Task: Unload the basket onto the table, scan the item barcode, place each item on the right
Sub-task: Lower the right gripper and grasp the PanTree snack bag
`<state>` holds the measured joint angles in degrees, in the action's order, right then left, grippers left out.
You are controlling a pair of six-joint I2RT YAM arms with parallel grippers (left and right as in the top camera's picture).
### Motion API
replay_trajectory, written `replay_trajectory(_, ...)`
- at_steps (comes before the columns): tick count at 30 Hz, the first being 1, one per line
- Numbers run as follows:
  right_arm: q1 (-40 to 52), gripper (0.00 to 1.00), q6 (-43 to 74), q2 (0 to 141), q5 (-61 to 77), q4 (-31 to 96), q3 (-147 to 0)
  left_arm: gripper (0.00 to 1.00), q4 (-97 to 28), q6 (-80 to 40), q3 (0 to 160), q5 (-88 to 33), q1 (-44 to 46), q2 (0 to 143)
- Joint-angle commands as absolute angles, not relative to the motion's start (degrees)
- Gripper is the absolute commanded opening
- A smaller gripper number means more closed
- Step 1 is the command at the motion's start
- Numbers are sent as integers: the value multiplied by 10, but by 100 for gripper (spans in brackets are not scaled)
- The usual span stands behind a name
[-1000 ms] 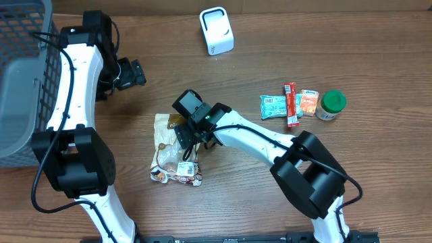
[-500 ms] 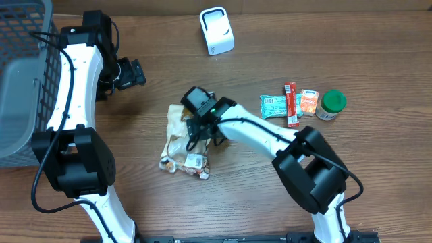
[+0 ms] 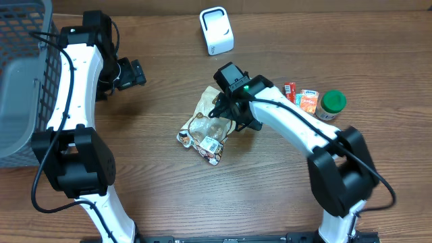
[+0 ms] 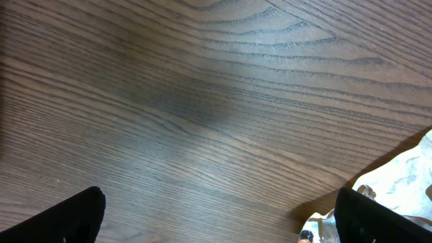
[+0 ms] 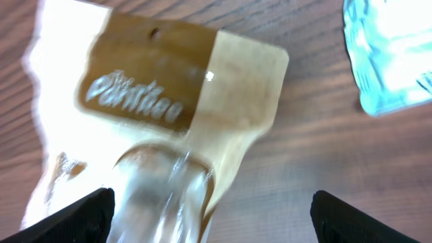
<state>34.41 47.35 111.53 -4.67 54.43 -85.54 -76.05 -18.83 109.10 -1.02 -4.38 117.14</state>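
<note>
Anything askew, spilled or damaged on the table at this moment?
Only the snack bag: it lies crumpled and slanted mid-table, apart from the packets lined up at the right. The right gripper hangs open over its upper end. Nothing looks spilled or broken.

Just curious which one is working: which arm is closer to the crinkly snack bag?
Right. The right arm has its jaws hanging over the snack bag's upper end; the left arm has its jaws well away to the bag's left, beside the basket.
</note>
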Motion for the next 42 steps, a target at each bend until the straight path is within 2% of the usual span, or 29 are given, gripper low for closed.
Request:
replay_trajectory(1, 363, 94, 475, 1067, -36, 576, -855, 100, -761, -176, 1088, -6, -45, 1173)
replay_trajectory(2, 367, 94, 475, 1067, -31, 587, -855, 100, -761, -176, 1088, -6, -45, 1173)
replay_trajectory(3, 374, 86, 476, 1067, -20, 602, -855, 100, -761, -176, 1088, -6, -45, 1173)
replay_trajectory(5, 389, 23, 477, 1068, -5, 621, -845, 100, -761, -176, 1088, -7, -45, 1173)
replay_trajectory(6, 396, 5, 482, 1068, -4, 623, -837, 100, -761, -176, 1088, -6, -45, 1173)
replay_trajectory(10, 421, 4, 516, 1068, -1, 598, -794, 100, -761, -176, 1088, -6, -45, 1173)
replay_trajectory(23, 480, 5, 721, 1069, 1, 365, -641, 100, -761, -176, 1088, -6, -45, 1173)
replay_trajectory(29, 503, 8, 704, 1069, 40, 270, -634, 100, -761, -176, 1088, -6, -45, 1173)
replay_trajectory(36, 533, 20, 700, 1069, 20, 168, -634, 100, -761, -176, 1088, -6, -45, 1173)
replay_trajectory(41, 533, 19, 700, 1069, 18, 133, -634, 100, -761, -176, 1088, -6, -45, 1173)
replay_trajectory(42, 533, 17, 699, 1069, 23, 133, -634, 100, -761, -176, 1088, -6, -45, 1173)
